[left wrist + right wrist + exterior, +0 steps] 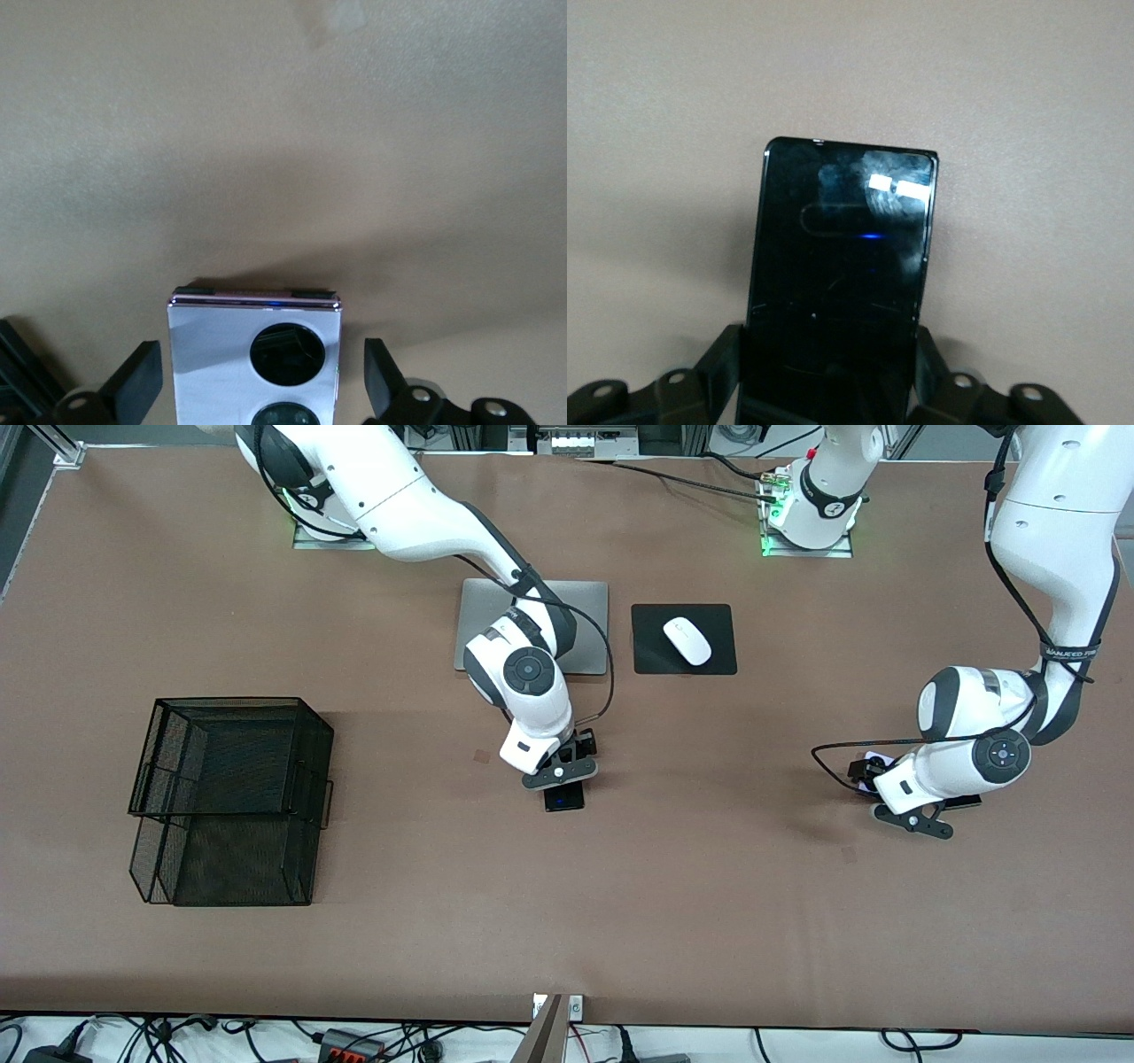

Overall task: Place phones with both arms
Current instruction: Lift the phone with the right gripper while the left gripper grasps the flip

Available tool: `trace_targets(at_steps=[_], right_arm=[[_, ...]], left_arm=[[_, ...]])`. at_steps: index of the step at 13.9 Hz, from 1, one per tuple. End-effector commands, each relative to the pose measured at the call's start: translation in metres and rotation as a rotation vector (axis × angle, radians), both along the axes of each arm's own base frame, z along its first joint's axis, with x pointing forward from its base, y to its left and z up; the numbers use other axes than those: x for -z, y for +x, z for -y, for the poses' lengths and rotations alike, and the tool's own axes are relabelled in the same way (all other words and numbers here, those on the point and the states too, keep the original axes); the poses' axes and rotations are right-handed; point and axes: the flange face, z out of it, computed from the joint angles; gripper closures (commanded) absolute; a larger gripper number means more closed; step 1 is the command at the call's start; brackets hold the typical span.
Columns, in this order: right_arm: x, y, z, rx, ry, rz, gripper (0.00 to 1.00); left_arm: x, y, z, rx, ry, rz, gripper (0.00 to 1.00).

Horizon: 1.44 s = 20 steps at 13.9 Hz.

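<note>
A small dark phone lies flat on the brown table near its middle. My right gripper is down over it, and both fingers are closing on its sides. A lilac phone with two black circles lies toward the left arm's end. My left gripper straddles it, open, with a gap on each side between finger and phone. A long flat black phone lies beside the lilac one, mostly hidden under the left arm's wrist.
A black wire-mesh basket stands toward the right arm's end. A silver laptop lies closed near the arms' bases, partly under the right arm. Beside it, a white mouse rests on a black pad.
</note>
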Motion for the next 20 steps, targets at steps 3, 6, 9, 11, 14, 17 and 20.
trace_targets(at_steps=[3,6,9,11,14,17,20], right_arm=[[-0.006,0.005,0.001,-0.001,-0.037,-0.015,0.75],[-0.074,0.03,0.014,0.034,-0.083,-0.025,0.76],[-0.124,0.063,0.059,0.112,-0.105,-0.016,0.76],[-0.153,0.081,0.098,0.173,-0.106,-0.027,0.76],[-0.193,0.1,0.186,0.254,-0.169,-0.144,0.76],[-0.221,0.108,0.278,0.265,-0.194,-0.241,0.76],[-0.224,0.115,0.366,0.253,-0.19,-0.316,0.76]], left_arm=[[-0.006,-0.006,-0.004,0.029,-0.003,0.01,0.0],[0.0,-0.007,-0.007,0.025,-0.005,0.003,0.0],[0.004,-0.008,-0.006,0.024,-0.01,0.007,0.0],[0.006,-0.01,-0.006,0.024,-0.011,0.004,0.0],[0.012,-0.01,-0.008,0.022,-0.016,0.008,0.0],[0.017,-0.011,-0.009,0.021,-0.019,0.006,0.01],[0.017,-0.011,-0.009,0.024,-0.019,0.004,0.44]])
